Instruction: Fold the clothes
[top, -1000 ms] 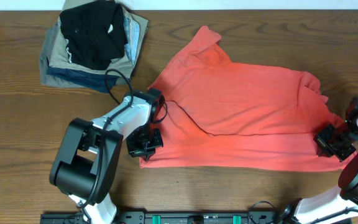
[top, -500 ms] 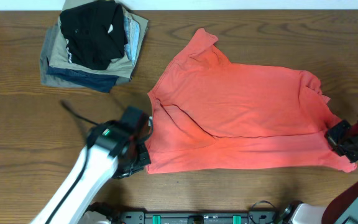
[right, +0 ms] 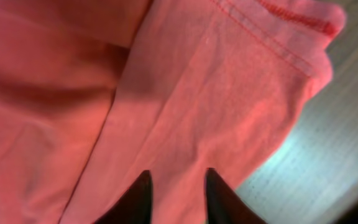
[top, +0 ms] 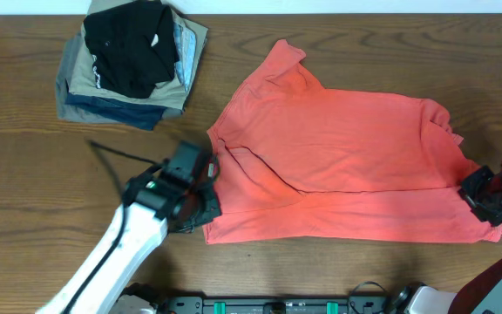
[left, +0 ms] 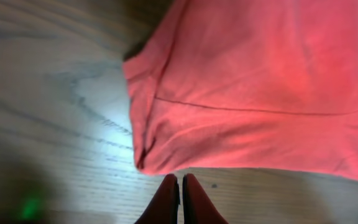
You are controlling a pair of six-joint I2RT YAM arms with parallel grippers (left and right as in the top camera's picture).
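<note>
We are looking at the red T-shirt (top: 347, 166) lying spread out in the middle of the brown surface (top: 24, 174), with a long fold line running across it. A moment ago our right fingers (right: 143, 199) were pinching the shirt's right end. Now they are a little open but closing over the cloth, and we think they have let go, though the close view is too blurry to be sure. Our left fingers (left: 168, 199) are staying pressed shut with nothing in them, sitting just off the shirt's lower left corner. So this fold is looking finished, and more folds are still waiting.
</note>
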